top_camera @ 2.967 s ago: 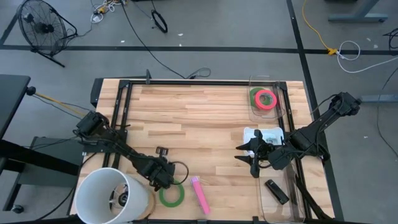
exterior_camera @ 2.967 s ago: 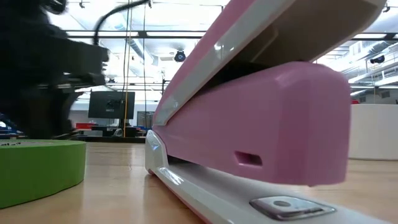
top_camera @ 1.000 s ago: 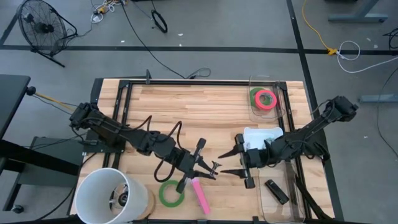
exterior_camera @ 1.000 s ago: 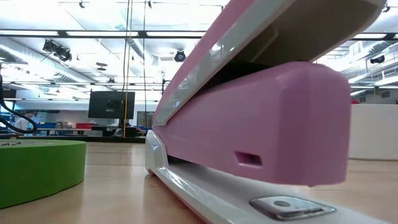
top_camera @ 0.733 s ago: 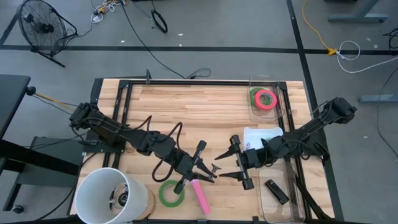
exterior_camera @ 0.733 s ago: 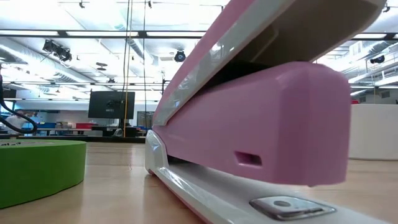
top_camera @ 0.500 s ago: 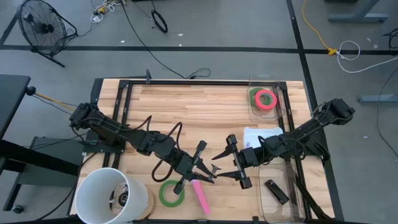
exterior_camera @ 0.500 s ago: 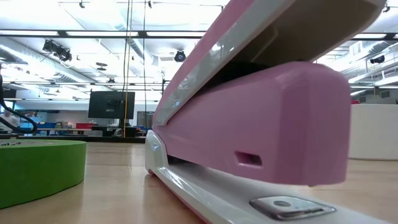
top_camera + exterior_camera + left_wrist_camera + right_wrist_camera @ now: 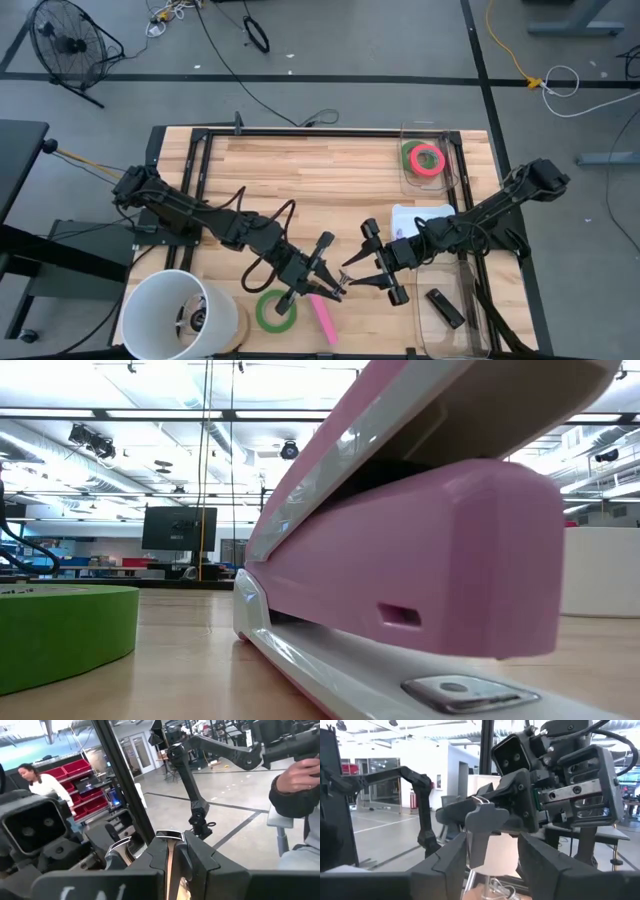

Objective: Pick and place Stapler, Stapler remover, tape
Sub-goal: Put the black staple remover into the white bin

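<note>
1. We are holding the remover (image 9: 344, 273) clamped in the left gripper (image 9: 334, 279), above mid-surface, clear of the wood.
2. We are holding the right gripper (image 9: 358, 274) nearly still: it has already come in from the right side of the surface and is now facing the left gripper, tip to tip.
3. We are keeping the right fingers apart; in the right wrist view they are standing either side of the remover, not yet touching it.
4. We are judging this to be a hand-over: the right gripper needs to close before the left lets go.
5. We are leaving the stapler (image 9: 322, 315) and a green tape (image 9: 274, 312) on the surface near the front edge, under the left arm; the red tape (image 9: 428, 159) is lying in the far-right tray (image 9: 406, 182).
</note>
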`<move>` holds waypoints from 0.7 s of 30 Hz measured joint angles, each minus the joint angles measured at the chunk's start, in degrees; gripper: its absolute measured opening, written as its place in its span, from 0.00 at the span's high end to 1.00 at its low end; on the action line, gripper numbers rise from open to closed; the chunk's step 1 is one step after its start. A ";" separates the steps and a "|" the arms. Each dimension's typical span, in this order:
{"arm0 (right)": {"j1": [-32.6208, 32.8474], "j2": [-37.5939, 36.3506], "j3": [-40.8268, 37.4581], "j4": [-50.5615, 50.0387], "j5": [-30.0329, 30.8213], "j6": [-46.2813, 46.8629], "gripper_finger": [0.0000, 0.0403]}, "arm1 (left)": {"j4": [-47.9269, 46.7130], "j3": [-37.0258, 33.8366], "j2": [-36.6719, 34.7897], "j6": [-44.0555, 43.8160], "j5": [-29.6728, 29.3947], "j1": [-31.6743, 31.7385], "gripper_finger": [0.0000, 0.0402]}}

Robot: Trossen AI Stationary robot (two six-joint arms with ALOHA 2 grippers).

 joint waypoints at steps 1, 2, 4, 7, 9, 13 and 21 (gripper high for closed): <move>0.00 0.24 0.01 0.17 0.00 0.14 0.57 | 0.11 0.00 0.00 0.08 -0.01 0.00 0.91; 0.00 0.45 -0.01 0.13 -0.13 0.07 0.57 | 0.29 0.00 0.00 0.08 -0.01 0.00 0.91; 0.00 1.07 -0.01 1.03 -0.76 -0.15 0.56 | 0.27 0.00 0.00 0.10 0.09 0.07 0.91; -0.17 1.83 -0.01 1.64 -0.85 -0.27 0.53 | 1.38 0.00 0.00 0.16 0.78 0.11 0.91; -0.43 2.43 0.01 3.06 -1.49 -0.29 0.51 | 1.65 0.02 0.00 0.23 1.12 0.21 0.91; -0.72 3.74 1.80 4.09 -2.51 -0.29 0.47 | 1.44 0.02 0.00 0.23 1.21 0.62 0.91; -1.53 6.74 8.12 -3.64 -3.96 -0.79 0.47 | 0.99 -0.04 0.00 0.07 3.76 0.43 0.91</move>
